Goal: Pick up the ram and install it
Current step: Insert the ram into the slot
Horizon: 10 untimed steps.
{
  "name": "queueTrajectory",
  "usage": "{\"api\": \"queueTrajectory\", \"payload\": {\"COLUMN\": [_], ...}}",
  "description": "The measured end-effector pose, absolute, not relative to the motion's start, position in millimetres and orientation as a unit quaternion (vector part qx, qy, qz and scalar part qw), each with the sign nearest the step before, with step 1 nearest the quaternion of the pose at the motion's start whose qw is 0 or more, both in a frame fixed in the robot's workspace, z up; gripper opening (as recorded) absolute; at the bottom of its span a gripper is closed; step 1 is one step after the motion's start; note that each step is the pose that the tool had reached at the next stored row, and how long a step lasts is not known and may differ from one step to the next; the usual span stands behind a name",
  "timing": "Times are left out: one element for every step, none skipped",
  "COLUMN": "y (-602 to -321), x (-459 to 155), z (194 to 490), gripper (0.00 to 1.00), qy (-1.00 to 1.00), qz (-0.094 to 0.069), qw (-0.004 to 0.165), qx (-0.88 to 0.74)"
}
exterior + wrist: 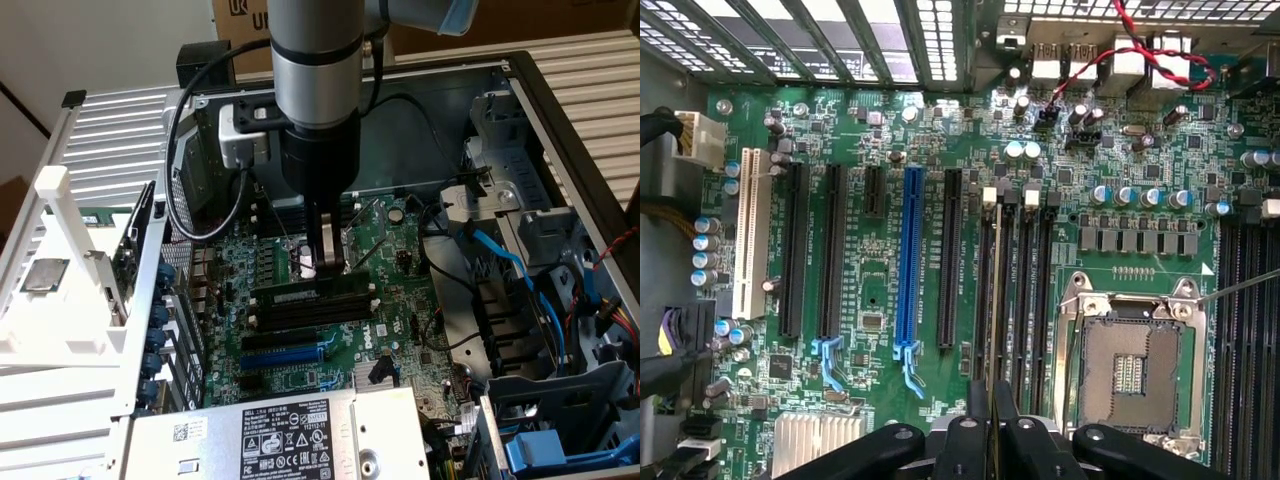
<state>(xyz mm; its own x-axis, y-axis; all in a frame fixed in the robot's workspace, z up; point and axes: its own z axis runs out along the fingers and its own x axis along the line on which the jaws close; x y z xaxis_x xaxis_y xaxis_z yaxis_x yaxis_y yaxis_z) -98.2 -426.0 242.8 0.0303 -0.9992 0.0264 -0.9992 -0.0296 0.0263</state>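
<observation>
The ram (300,294) is a thin green stick with a small white sticker, standing on edge along the uppermost of the long black slots (312,314) on the motherboard. My gripper (328,265) comes straight down from above and is shut on the ram near its middle. In the wrist view the ram (996,300) shows edge-on as a thin line running out from between the black fingers (965,440), lined up with the first of the black slots (1024,290). Whether its lower edge sits inside the slot I cannot tell.
The open CPU socket (1130,370) lies right beside the slots. A blue slot (290,352) and other black card slots lie further out. The power supply (270,440) borders the board in front. Blue cables (500,262) and a drive cage (560,420) crowd the exterior view's right.
</observation>
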Motion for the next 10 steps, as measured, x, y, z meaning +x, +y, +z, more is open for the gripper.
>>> {"api": "queueTrajectory", "payload": {"y": [-426.1,-426.0,-426.0,-426.1,-426.1,-426.1,-426.1,-426.1,-426.1,-426.3], "x": [-98.2,-98.2,-98.2,-98.2,-98.2,-98.3,-98.5,-98.6,-98.7,-98.7], "z": [242.4,241.6,240.9,240.4,239.9,239.3,238.9,238.6,238.4,238.3], "gripper": [0.13,0.13,0.13,0.13,0.13,0.13,0.13,0.13,0.13,0.13], "qy": [-0.696,-0.696,-0.696,-0.696,-0.696,-0.696,-0.696,-0.696,-0.696,-0.696], "qz": [0.000,0.000,0.001,0.001,0.001,0.001,0.001,0.001,0.001,0.001], "qw": [0.019,0.019,0.019,0.019,0.019,0.019,0.019,0.020,0.020,0.020], "qx": [0.717,0.717,0.717,0.717,0.717,0.717,0.717,0.717,0.717,0.717]}}
